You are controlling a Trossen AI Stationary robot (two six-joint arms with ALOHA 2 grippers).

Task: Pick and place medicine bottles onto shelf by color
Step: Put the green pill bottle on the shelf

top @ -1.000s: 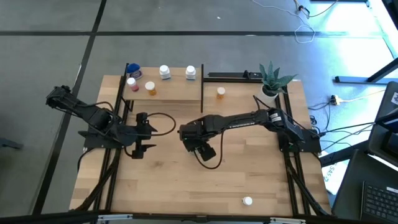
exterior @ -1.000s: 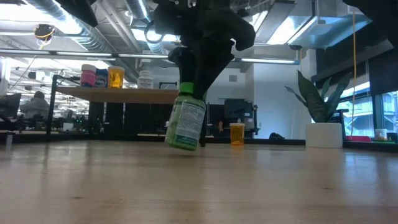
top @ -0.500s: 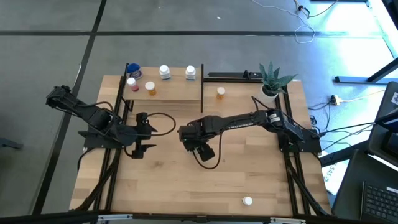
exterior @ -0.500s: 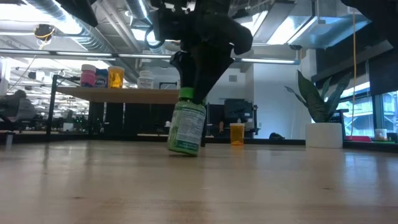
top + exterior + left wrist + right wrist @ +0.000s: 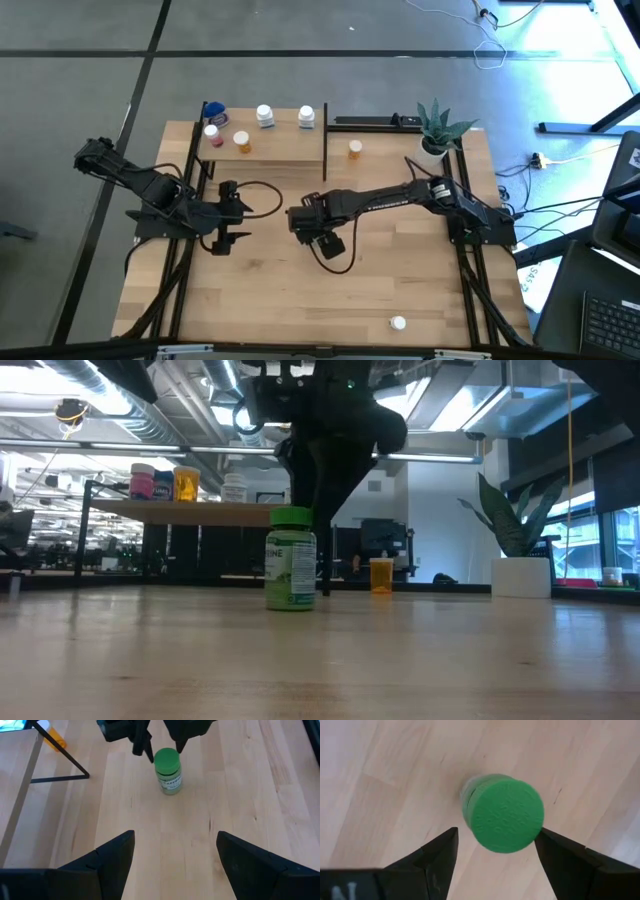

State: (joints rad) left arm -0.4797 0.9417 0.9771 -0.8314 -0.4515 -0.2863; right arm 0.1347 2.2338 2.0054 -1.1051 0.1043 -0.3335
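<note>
A green medicine bottle (image 5: 290,560) with a green cap (image 5: 507,812) stands upright on its base at mid-table. In the high view my right arm hides it. My right gripper (image 5: 496,832) is open just above it, one finger on each side of the cap. My left gripper (image 5: 175,840) is open and waits to the bottle's left (image 5: 222,215), facing the bottle (image 5: 167,770). The shelf (image 5: 280,148) at the far left carries a blue (image 5: 215,113), a pink (image 5: 211,133), an orange (image 5: 242,142) and two white bottles (image 5: 265,116).
An orange bottle (image 5: 355,150) stands on the table right of the shelf. A potted plant (image 5: 437,125) sits at the far right corner. A small white bottle (image 5: 398,323) is near the table's near edge. Thin black shelf posts (image 5: 60,755) stand close to the far left.
The green bottle hung tilted below my right gripper with its lower end near the table. It has come down and now stands upright on its base, free of the fingers. My right gripper has stayed over the cap. My left arm has kept still.
</note>
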